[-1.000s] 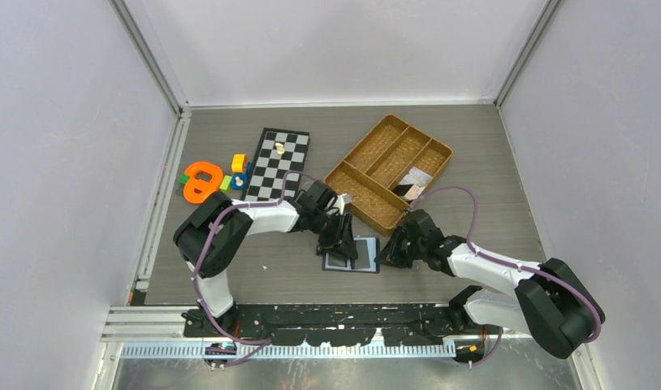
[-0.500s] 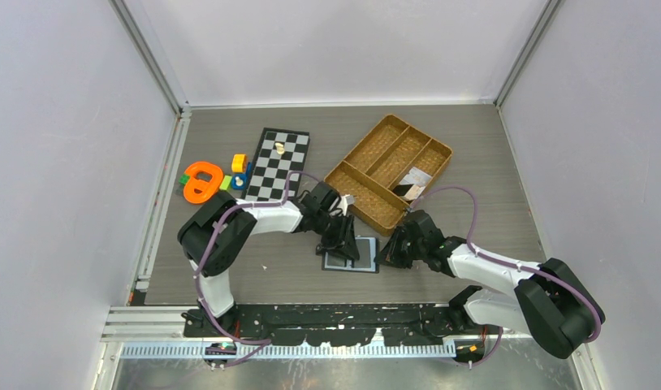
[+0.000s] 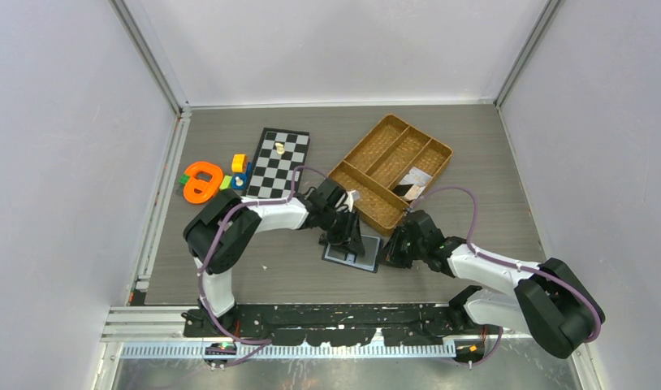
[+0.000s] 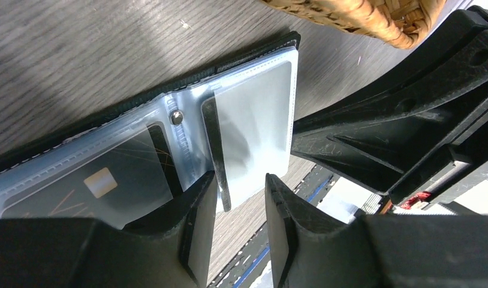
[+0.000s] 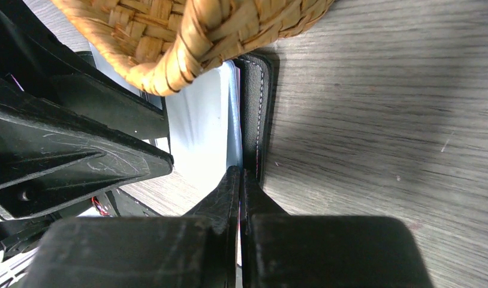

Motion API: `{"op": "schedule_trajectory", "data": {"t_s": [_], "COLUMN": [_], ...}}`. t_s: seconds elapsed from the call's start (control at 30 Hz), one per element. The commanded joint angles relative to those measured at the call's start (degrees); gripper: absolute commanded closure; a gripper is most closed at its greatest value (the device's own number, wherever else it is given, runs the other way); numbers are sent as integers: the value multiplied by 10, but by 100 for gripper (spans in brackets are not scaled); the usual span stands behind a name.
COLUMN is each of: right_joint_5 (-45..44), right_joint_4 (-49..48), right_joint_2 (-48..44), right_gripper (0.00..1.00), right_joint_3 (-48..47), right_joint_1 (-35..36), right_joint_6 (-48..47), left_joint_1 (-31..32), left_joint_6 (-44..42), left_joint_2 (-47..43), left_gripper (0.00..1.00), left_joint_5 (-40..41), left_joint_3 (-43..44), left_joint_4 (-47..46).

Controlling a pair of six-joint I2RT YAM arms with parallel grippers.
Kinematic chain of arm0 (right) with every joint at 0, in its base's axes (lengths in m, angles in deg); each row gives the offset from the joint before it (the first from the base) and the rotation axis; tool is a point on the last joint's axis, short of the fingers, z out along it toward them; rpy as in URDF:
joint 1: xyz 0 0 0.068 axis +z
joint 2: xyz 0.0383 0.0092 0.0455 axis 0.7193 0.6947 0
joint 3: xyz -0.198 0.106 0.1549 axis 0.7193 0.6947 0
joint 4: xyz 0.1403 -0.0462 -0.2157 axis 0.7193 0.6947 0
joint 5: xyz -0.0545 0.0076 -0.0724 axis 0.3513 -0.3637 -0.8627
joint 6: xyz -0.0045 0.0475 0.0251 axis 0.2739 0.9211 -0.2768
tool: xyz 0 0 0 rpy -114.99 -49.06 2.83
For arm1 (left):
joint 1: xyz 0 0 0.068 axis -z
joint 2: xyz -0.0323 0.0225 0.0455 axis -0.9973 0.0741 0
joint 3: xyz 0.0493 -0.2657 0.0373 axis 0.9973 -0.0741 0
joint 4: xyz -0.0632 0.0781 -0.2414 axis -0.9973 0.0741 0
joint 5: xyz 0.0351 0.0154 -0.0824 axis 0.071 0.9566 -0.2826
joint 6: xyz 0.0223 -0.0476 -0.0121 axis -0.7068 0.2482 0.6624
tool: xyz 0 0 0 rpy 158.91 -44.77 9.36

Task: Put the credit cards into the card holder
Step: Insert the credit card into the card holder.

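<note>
Grey wood tabletop, one card holder laid open up front. One chip card inside is shown only by the left wrist; two credit cards in the tray are caught overhead. Left end effector is seen partly open, nothing gripped; right end effector is shut at the holder's edge.

One card holder, one woven tray, one chessboard, two credit cards in it.

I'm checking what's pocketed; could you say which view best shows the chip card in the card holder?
Left wrist: the chip card lies close-up in a pocket of the card holder. From above it's too small; right wrist shows only the holder's edge.
</note>
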Motion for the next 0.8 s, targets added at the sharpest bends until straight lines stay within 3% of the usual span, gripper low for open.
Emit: {"op": "schedule_trajectory", "data": {"t_s": [0.0,0.17,0.5,0.77], "right_joint_5": [-17,-40,-100,-115], "right_joint_4": [19,71,156,181], "right_joint_2": [-14,-47,-96,-108], "right_gripper": [94,84,53,48], "right_joint_3": [0,-22,-75,-93], "right_joint_1": [1,1,1,1], "right_joint_6": [-2,-11,-37,-42], "left_joint_1": [4,4,-4,-6], "left_joint_6": [-36,-91,-153,-161], "left_joint_2": [-27,-83,-172,-143], "left_gripper": [60,49,32,27], "left_joint_5": [35,104,304,301], "left_joint_3": [28,44,40,33], "left_joint_4": [41,125,245,236]}}
